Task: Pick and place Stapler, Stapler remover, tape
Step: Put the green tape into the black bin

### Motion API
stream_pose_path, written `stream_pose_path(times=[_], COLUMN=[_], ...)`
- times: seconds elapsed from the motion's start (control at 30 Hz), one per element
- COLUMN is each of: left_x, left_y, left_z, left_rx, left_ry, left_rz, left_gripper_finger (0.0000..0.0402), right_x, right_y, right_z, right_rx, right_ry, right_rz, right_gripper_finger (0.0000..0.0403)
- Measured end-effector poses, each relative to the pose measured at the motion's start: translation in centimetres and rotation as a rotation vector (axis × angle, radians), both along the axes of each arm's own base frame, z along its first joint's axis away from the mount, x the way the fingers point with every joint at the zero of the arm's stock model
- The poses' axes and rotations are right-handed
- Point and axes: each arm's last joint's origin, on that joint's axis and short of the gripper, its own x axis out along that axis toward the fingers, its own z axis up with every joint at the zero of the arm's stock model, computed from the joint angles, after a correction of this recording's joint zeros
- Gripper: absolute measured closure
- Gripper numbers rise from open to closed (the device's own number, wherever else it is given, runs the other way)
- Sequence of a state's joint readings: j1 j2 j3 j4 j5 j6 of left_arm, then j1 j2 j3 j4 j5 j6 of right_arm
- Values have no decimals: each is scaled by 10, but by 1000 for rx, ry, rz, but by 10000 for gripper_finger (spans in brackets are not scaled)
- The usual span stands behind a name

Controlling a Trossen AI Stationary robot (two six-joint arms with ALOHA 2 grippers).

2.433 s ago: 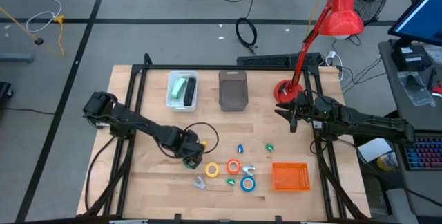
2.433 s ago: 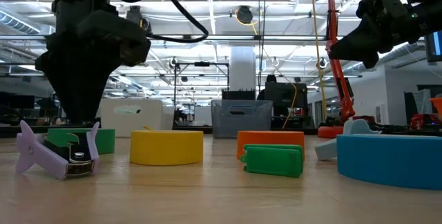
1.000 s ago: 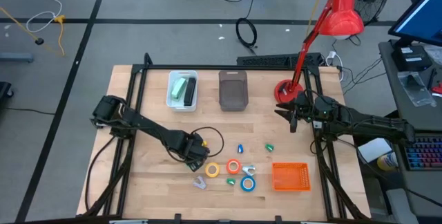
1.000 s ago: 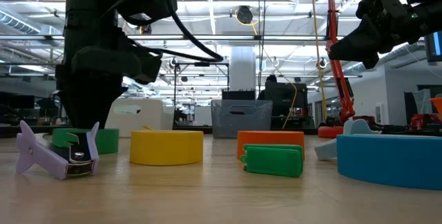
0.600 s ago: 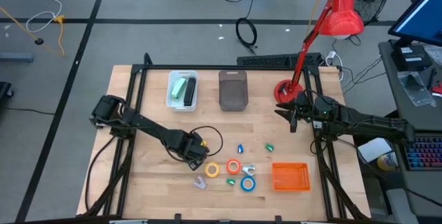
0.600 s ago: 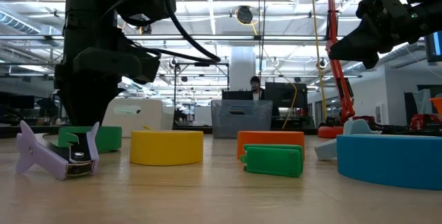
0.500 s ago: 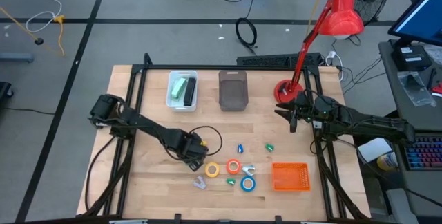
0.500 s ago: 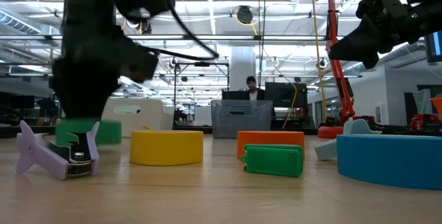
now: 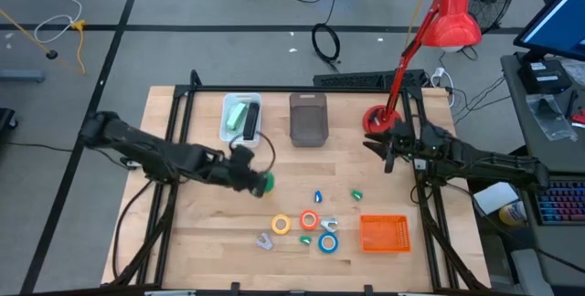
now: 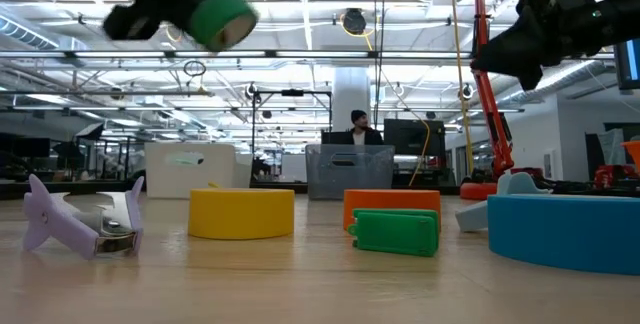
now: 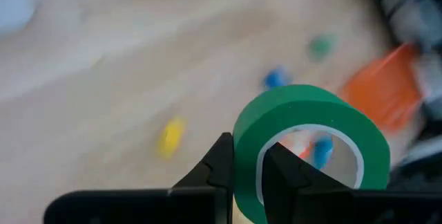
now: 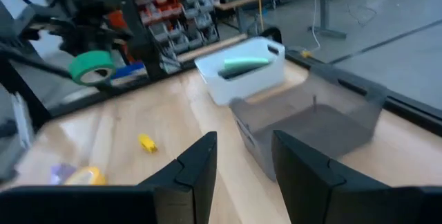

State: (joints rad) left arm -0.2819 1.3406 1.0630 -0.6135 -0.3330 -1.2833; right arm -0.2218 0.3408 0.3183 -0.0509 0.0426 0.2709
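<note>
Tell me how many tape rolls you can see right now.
4: the green tape roll held aloft by the left gripper; yellow, orange-red and blue rolls on the table.

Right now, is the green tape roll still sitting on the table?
No, the left pincer holds the green tape roll in the air, well above the table.

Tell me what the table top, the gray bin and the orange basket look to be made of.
Table top: pale wood, probably butcher block, with visible plank seams and a matte finish. Gray bin: smoky translucent plastic, since the wood shows faintly through its walls in the right wrist view. Orange basket: likely plastic mesh, with a fine grid pattern.
</note>
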Motion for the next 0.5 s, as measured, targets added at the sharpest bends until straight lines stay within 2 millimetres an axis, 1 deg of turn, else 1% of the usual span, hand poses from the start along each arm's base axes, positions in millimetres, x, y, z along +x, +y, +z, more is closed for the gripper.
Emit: stream_pose_path(times=[0.13, 0.23, 0.33, 0.5], left_x=[13, 26, 39, 58], left_y=[10, 20, 34, 61], left_z=[18, 22, 19, 21], left_rx=[60, 104, 169, 296], left_ry=[-203, -296, -317, -334], left_rz=[33, 48, 59, 117], left_gripper_finger=[363, 363, 363, 363], right_x=[1, 3, 7, 21], right_y=[1, 3, 4, 1], right_z=[6, 12, 17, 23], right_rx=[33, 28, 17, 8], right_ry=[-76, -132, -181, -261], right_rz=[49, 130, 192, 201], right_gripper_finger=[273, 273, 273, 273])
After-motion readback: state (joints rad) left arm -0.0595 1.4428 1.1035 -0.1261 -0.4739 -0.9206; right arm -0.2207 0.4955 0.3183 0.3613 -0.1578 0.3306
